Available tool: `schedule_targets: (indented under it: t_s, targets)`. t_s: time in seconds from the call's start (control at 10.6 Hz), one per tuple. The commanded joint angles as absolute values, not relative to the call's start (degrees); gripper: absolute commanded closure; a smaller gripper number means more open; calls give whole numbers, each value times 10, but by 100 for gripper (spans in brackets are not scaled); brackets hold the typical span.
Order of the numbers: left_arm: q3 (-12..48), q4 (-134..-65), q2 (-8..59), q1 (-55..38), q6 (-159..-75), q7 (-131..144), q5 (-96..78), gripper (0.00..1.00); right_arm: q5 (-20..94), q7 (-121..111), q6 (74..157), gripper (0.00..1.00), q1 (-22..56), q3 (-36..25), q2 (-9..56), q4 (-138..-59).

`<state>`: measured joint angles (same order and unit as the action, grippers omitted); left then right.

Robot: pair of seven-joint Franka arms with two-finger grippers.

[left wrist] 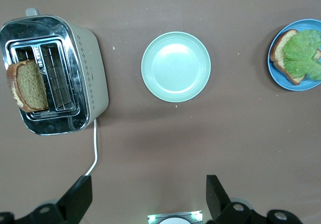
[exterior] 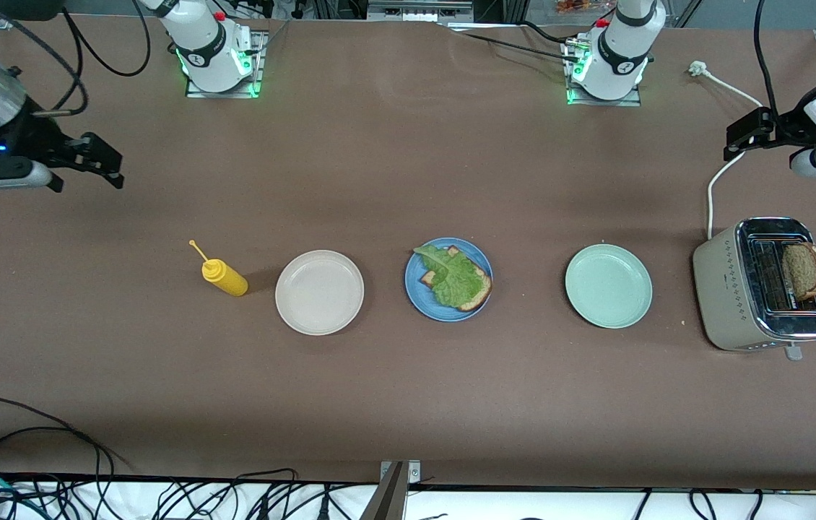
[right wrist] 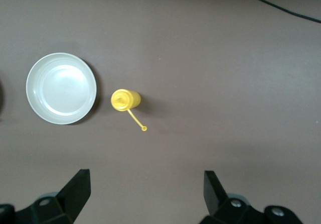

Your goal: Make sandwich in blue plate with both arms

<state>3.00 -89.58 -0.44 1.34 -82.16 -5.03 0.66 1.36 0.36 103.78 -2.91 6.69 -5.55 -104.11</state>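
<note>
Blue plate (exterior: 415,292) mid-table holds one bread slice (exterior: 476,292) under lettuce (exterior: 453,278) — top slice (exterior: 804,271) sits in the toaster (exterior: 729,296), likely next. Left pincer (left wrist: 148,196) over table near toaster, right pincer (right wrist: 145,194) near mustard bottle (right wrist: 125,100) — both spread, empty. Only front view shows all plates.

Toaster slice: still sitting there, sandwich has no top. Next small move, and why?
Probably bring the left gripper, jaws open and empty, down over the bread slice standing in the toaster. The blue plate holds only a bottom slice under lettuce, so the top is missing, and that arm hangs nearest. The right gripper is moving, open, at its end.
</note>
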Motion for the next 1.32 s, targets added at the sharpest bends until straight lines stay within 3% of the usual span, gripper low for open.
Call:
schedule_targets:
  t_s: [0.0,0.66,1.22]
  targets:
    - [30,-878,2,11,-809,-52,19,0,10,-2,1020,0,-15,48,-58,-1027]
    - [30,-878,2,11,-809,-53,19,0,125,-314,1027,0,-19,-23,-9,-1034]
    - [30,-878,2,11,-809,-52,19,0,291,-610,1068,0,-42,-69,119,-1030]
